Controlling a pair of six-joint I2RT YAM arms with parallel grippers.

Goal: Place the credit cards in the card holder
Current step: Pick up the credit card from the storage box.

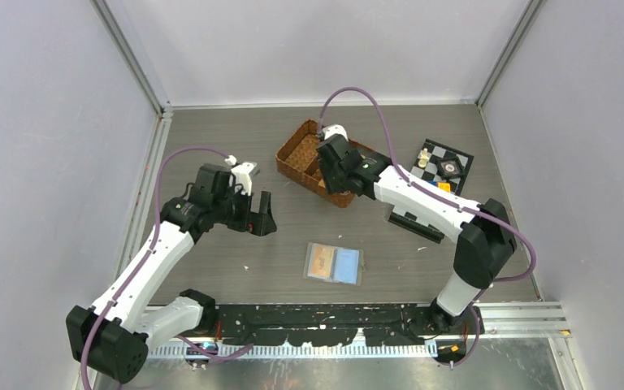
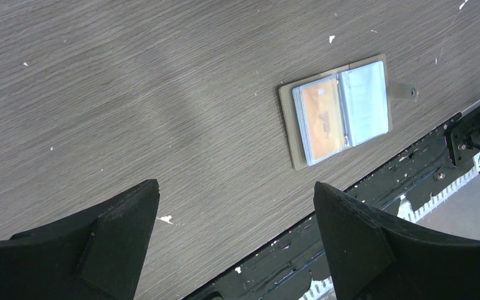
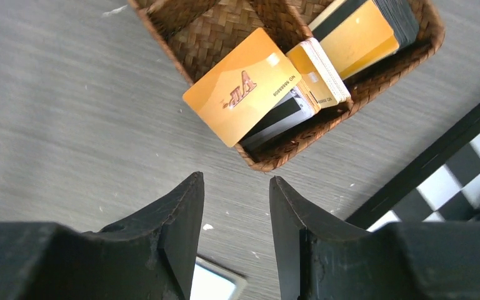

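Orange credit cards (image 3: 244, 84) are being kept stacked in the wicker basket (image 3: 265, 164), one tilted on top, likely for easy picking. The right gripper (image 3: 236, 187) is being held over them, jaws partly parted and empty. The card holder (image 2: 340, 112) is being kept spread open on the table (image 2: 131, 94) to receive cards, the left gripper (image 2: 234, 194) being held wide open, empty, nearby.

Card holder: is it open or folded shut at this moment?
Open. The card holder lies spread flat on the table: both clear sleeves face up, an orange card inside one, snap tab unfastened.
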